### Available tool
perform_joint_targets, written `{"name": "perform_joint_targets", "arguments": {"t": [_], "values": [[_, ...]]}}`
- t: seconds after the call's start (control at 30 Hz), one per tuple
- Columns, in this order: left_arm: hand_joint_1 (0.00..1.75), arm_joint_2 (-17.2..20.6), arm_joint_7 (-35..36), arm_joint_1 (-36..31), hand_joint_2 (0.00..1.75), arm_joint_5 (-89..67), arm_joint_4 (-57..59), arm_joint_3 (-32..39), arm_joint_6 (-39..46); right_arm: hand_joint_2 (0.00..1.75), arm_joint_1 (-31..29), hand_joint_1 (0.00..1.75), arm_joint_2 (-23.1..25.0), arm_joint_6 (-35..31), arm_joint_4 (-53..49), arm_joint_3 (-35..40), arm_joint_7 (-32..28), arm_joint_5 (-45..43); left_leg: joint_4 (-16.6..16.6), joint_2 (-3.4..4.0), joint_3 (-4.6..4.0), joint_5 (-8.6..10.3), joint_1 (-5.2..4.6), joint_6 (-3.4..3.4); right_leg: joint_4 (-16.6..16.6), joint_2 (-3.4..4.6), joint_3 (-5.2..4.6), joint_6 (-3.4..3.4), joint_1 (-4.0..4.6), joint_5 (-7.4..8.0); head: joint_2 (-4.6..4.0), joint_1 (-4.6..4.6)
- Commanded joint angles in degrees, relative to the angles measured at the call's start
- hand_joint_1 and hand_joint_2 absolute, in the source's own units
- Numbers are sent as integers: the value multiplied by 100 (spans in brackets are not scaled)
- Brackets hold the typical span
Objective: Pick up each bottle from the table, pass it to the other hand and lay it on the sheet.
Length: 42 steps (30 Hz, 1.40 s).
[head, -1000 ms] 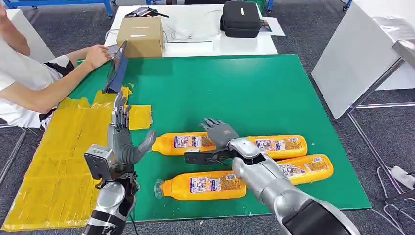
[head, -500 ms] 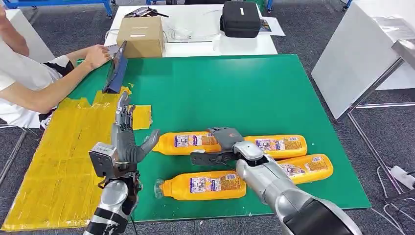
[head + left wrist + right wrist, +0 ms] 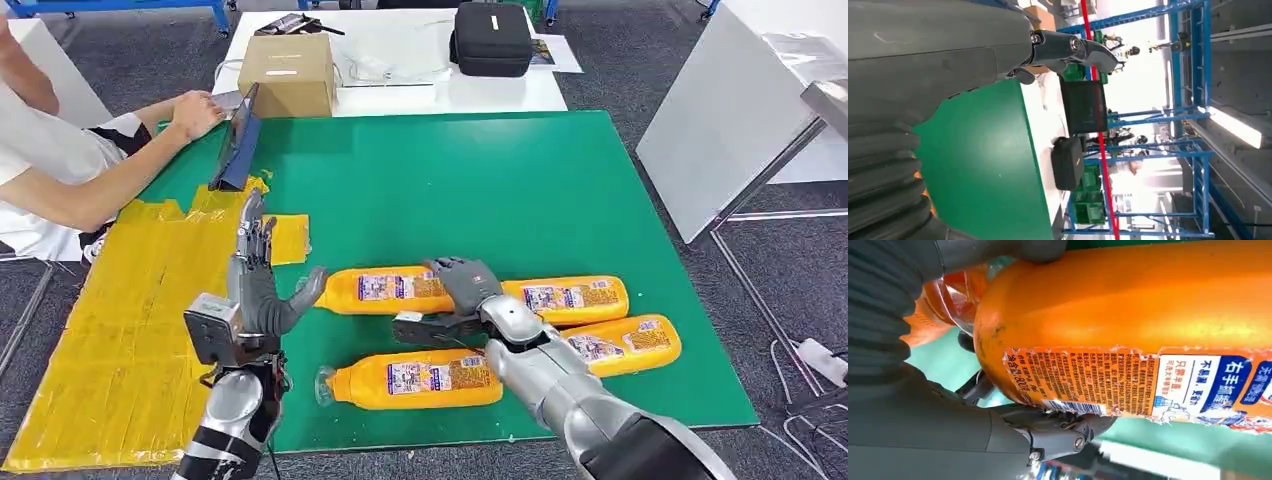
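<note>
Over the last second the right hand (image 3: 462, 283) has come down from above the bottles onto the upper-left bottle (image 3: 385, 290), in the centre of the head view; its fingers, raised and spread a moment ago, now curl over the bottle's base end. The right wrist view shows that orange bottle (image 3: 1128, 330) close against the palm, with a thumb on one side and dark fingers under the other, so the hand appears to be closing on it, though I cannot tell whether the grip is firm; the bottle lies on the green counter (image 3: 480, 180), not yet lifted. The left hand (image 3: 262, 285), lower left of the head view, has edged a little toward the bottle's cap end and waits upright with fingers apart, holding nothing. That suggests pick-up is beginning, with the hand-over next.

Three other bottles (image 3: 415, 378) lie on the counter in the lower centre and right. The yellow sheet (image 3: 130, 320) at the left carries no bottle.

The label has blue and white panels with Chinese print, a barcode and what reads as "800"; no brand is legible.
</note>
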Motion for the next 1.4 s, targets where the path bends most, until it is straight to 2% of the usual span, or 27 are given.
{"name": "perform_joint_targets", "arguments": {"t": [0.03, 0.17, 0.37, 0.6, 0.73, 0.83, 0.93, 1.07, 1.17, 1.3, 1.4], "values": [[0, -22, 65, 187, 175, -85, -155, -5, 5, 175, 445, 175, -114, -1217, -604, -864, -302, -646, 2, -9, 16, -8, 5, -4, 1, 9, 19, -12, 3, -9, 0, 0], [0, -33, 62, 194, 175, -89, -166, -2, 5, 175, 456, 175, -121, -1191, -628, -920, -331, -628, 1, -5, 9, -6, 2, -4, 2, 11, 11, -10, 1, -6, 0, -2], [0, -54, 51, 216, 175, -141, -132, 27, 20, 175, 668, 175, -43, -1834, -921, -1864, -654, -897, 0, -8, 13, -6, 2, -5, 2, 9, 15, -12, 1, -8, 0, -2], [0, -55, 50, 229, 175, -142, -140, 33, 26, 175, 713, 175, -20, -1892, -989, -1994, -705, -943, -2, -4, 7, -3, 1, -3, 0, 8, 9, -8, 0, -4, 0, 0], [0, -58, 60, 299, 175, -147, -162, 32, 44, 175, 1120, 175, 129, -2122, -1837, -2929, -1389, -1542, 2, -6, 16, -11, 4, -6, 3, 15, 18, -15, 2, -11, 0, 0], [0, -67, 51, 323, 175, -155, -156, 48, 55, 175, 1315, 175, 196, -2119, -2199, -3076, -1631, -1715, 2, -7, 17, -12, 4, -6, 4, 14, 19, -14, 2, -13, 0, -2], [0, -73, -101, 390, 175, -88, -274, 44, 1, 175, 1650, 175, 292, -1917, -2839, -3080, -2011, -2064, 1, -7, 17, -11, 4, -6, 3, 13, 19, -14, 3, -12, 0, 0], [0, -43, -39, 446, 175, -13, -401, -54, -134, 175, 1979, 175, 355, -1509, -3433, -2731, -2044, -2166, 0, 1, 5, -7, 4, -5, 2, 15, 6, -10, 3, -6, 0, 0], [0, -43, -39, 446, 175, -13, -401, -54, -134, 175, 1979, 175, 355, -1509, -3433, -2731, -2044, -2166, 3, -5, 17, -13, 4, -7, 6, 16, 18, -16, 2, -14, 0, 0], [0, -20, -34, 430, 175, 63, -406, -99, -230, 175, 2056, 175, 321, -968, -3573, -2389, -2197, -2413, -1, -3, 8, -6, 3, -4, 1, 12, 9, -10, 1, -6, 0, 0], [0, -8, -29, 429, 175, 108, -429, -115, -280, 175, 2082, 175, 333, -910, -3623, -2292, -2198, -2413, -2, 1, 5, -5, 3, -4, 0, 13, 6, -9, 1, -4, 0, 0]]}}
